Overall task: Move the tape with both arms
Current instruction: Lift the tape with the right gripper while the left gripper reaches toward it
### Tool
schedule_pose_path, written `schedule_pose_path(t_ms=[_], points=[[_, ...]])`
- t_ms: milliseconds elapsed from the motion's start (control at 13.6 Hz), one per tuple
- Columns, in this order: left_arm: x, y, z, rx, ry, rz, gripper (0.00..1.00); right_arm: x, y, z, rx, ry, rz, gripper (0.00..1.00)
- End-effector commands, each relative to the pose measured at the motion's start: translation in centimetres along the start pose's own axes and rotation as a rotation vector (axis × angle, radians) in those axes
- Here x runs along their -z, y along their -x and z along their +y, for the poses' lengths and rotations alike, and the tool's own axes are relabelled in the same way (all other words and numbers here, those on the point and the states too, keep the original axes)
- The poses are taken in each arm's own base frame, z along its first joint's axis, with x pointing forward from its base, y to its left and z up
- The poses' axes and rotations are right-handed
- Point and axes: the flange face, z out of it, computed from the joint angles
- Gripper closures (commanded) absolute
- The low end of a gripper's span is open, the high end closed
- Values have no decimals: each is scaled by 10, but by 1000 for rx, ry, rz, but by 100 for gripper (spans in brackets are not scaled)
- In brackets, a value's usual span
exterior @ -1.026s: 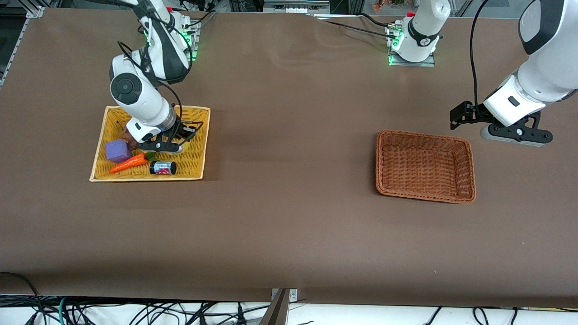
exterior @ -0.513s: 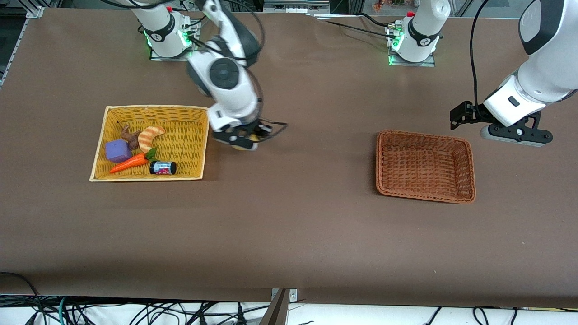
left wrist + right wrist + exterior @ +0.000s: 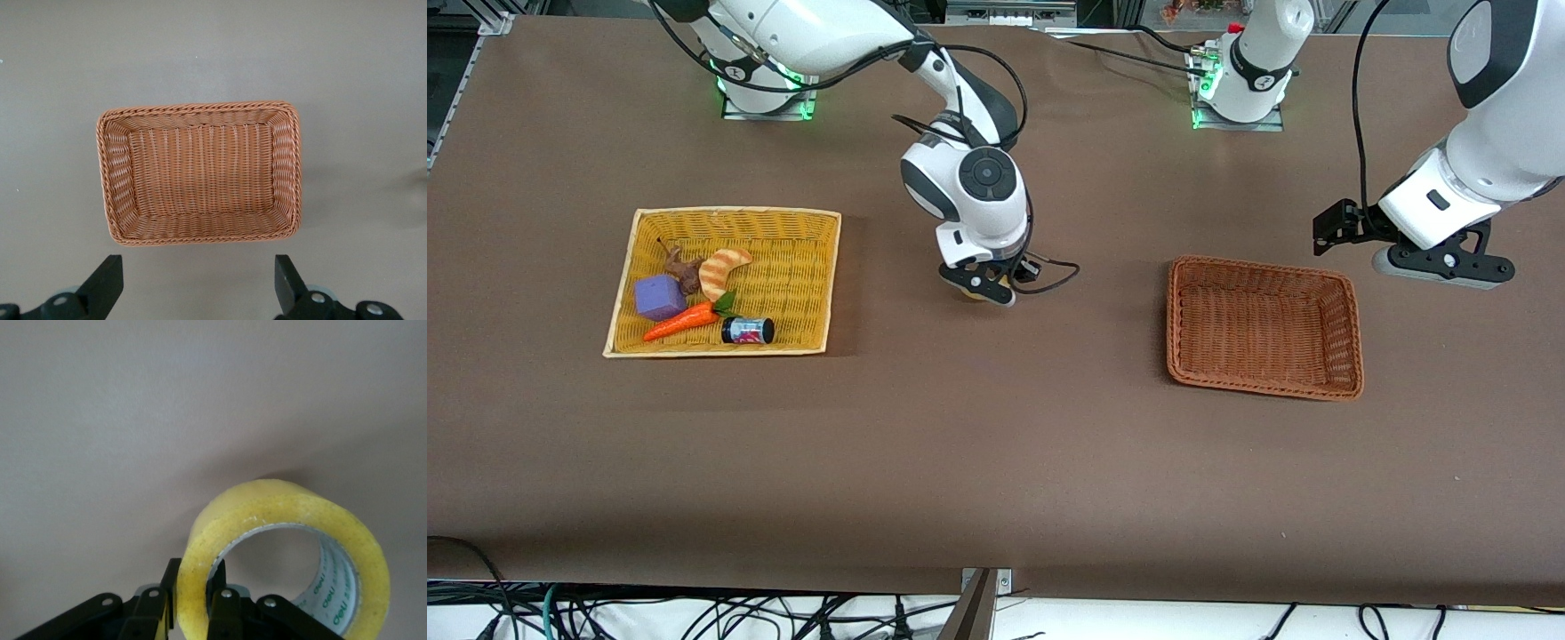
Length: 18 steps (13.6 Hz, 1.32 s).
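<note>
The tape [image 3: 280, 513], a yellowish ring with a grey-white core, hangs in my right gripper [image 3: 193, 590], whose fingers pinch its wall, one inside the ring and one outside. In the front view the right gripper [image 3: 983, 286] is over the bare table between the two baskets, and only a sliver of the tape [image 3: 975, 294] shows under it. My left gripper [image 3: 1440, 264] is open and empty, up in the air beside the brown wicker basket [image 3: 1352, 320]. The left wrist view shows that basket [image 3: 113, 167] empty below the left gripper [image 3: 199, 293].
A yellow wicker tray [image 3: 800, 267] toward the right arm's end holds a purple cube [image 3: 660, 297], a carrot [image 3: 680, 322], a small black jar [image 3: 747, 331], a croissant-shaped toy [image 3: 722, 269] and a brown item [image 3: 682, 269]. Cables hang below the table's front edge.
My right gripper lifted the tape out of the yellow tray and carried it toward the table's middle. The left arm has not moved.
</note>
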Motion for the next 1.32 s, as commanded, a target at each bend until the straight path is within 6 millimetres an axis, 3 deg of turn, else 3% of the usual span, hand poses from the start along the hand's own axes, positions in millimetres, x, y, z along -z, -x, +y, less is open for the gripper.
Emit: schedule_pose_path(t_ms=[0,293,366,440,513,733,880,953,1026,1246], points=[[1,1,-2,-22,-22,-10,0,-19,4,-9,-5,-8,10,100],[0,2,-2,-21,-22,-12,0,-45,12,-12,4,-22,-1,100],[-1,1,-2,-21,-22,-13,0,-45,11,-11,2,-23,-2,79],[-1,1,-2,-21,-22,-13,0,-41,10,-12,1,-24,1,33],[-1,1,-2,-21,-22,-13,0,-30,9,-14,17,-32,21,0],[-2,1,-1,-23,-21,-15,0,47,-4,-17,48,-22,94,0],[-2,0,5,-17,-16,-11,0,107,-38,2,152,53,125,0],[-7,-3,16,-29,-11,-19,0,145,-61,24,258,99,125,0],[-14,-6,31,-21,-10,-27,0,170,-90,52,351,173,103,0],[-33,-13,101,94,25,-29,0,252,-193,161,501,284,32,0]])
